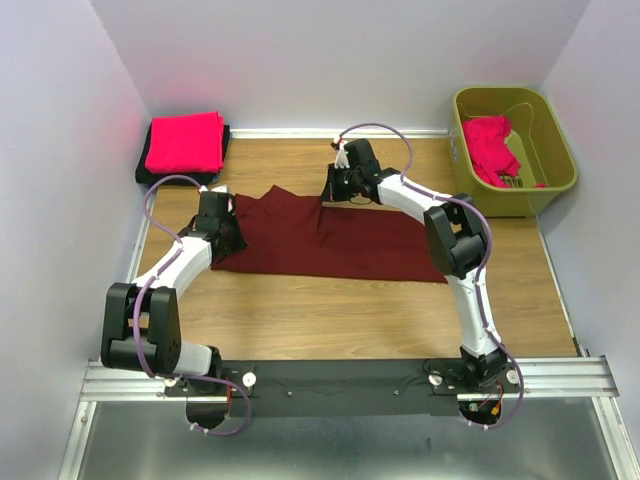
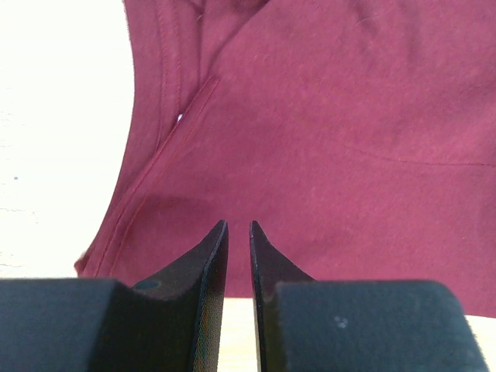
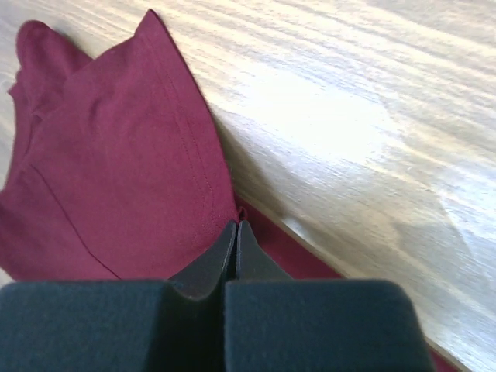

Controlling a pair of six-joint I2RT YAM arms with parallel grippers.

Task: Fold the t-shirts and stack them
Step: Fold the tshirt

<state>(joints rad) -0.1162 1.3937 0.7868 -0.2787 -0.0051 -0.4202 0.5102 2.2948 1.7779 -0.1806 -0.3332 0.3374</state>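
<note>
A dark maroon t-shirt (image 1: 340,245) lies spread across the middle of the wooden table. My left gripper (image 1: 230,235) is at the shirt's left edge. In the left wrist view its fingertips (image 2: 239,225) stand a narrow gap apart over the flat maroon cloth (image 2: 325,116), with nothing seen pinched between them. My right gripper (image 1: 328,197) is at the shirt's far edge. Seen from the right wrist, it (image 3: 235,223) is shut on the hem of the maroon cloth (image 3: 116,170), which casts a shadow on the wood. A folded pinkish-red t-shirt (image 1: 185,142) rests on a black one (image 1: 145,172) at the back left.
An olive-green bin (image 1: 555,150) stands at the back right with a crumpled pinkish-red t-shirt (image 1: 490,148) inside. White walls close in the table on the left, back and right. Bare wood (image 1: 330,310) lies between the maroon shirt and the arm bases.
</note>
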